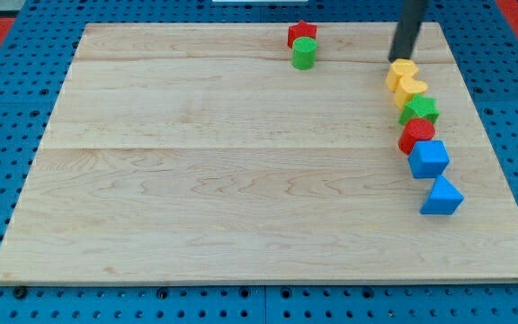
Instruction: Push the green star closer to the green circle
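The green star (419, 111) lies near the view's right edge of the wooden board (196, 180), in a column of blocks. The green circle (304, 53) stands near the view's top centre, touching a red star (301, 34) just above it. My tip (400, 59) is at the top of the column, right next to the upper yellow block (402, 73), above and slightly left of the green star. A second yellow block (411, 89) lies between my tip and the green star.
Below the green star the column continues with a red block (415, 135), a blue cube (429, 158) and a blue triangle (442, 197). The board's right edge runs close beside the column. A blue pegboard surrounds the board.
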`<control>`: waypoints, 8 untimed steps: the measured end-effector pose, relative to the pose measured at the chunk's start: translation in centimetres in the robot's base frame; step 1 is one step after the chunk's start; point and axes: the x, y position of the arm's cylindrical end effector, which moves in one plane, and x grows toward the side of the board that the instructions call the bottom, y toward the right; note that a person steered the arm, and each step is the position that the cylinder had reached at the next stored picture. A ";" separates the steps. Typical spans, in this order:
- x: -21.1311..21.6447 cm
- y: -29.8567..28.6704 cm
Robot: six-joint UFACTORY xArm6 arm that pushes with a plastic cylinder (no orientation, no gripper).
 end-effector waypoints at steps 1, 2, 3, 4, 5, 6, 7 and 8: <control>2.6 4.0; 7.1 5.4; 10.7 4.3; 12.3 2.6; 11.0 0.9; 8.2 0.2; 7.9 -3.0; 9.8 -4.2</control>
